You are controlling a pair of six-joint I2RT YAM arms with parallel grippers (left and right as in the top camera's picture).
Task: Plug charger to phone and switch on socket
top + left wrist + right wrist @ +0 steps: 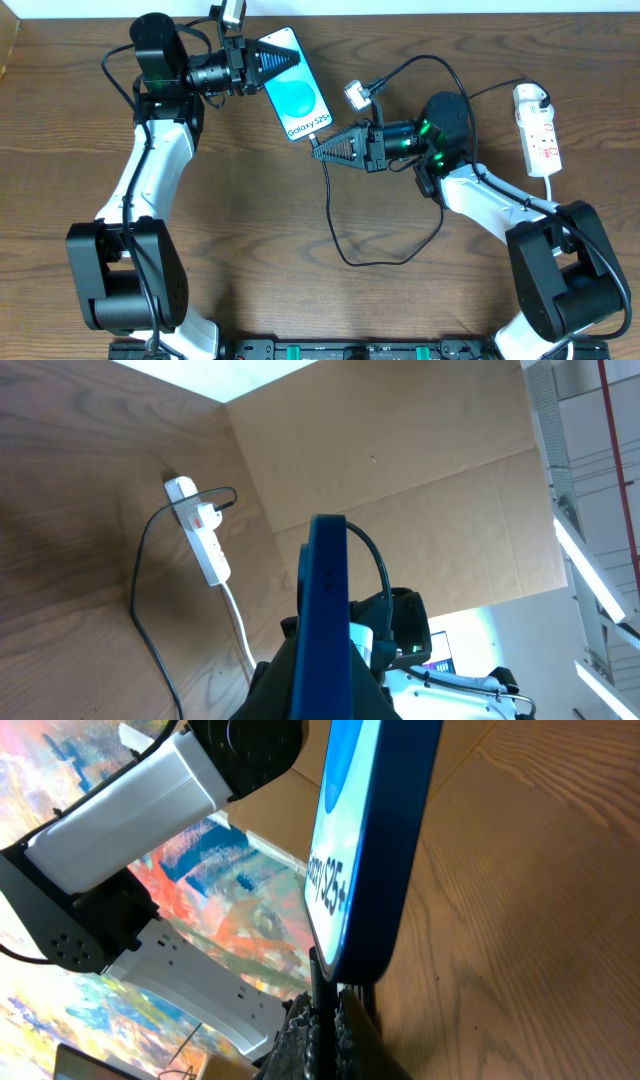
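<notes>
The phone (297,100) has a light-blue screen and is held off the table, slanted, by my left gripper (285,62), which is shut on its upper end. In the left wrist view the phone (325,570) shows edge-on between the fingers (325,660). My right gripper (318,152) is shut on the charger's black connector tip (320,982), which sits right at the phone's lower short end (365,870). The black cable (345,258) loops over the table to the white adapter (530,97), plugged in the socket (540,135).
The white power strip also shows in the left wrist view (205,540) with its white cord running toward me. The wooden table (250,230) has a cardboard wall (400,470) along its right side. Both arms reach in toward the middle.
</notes>
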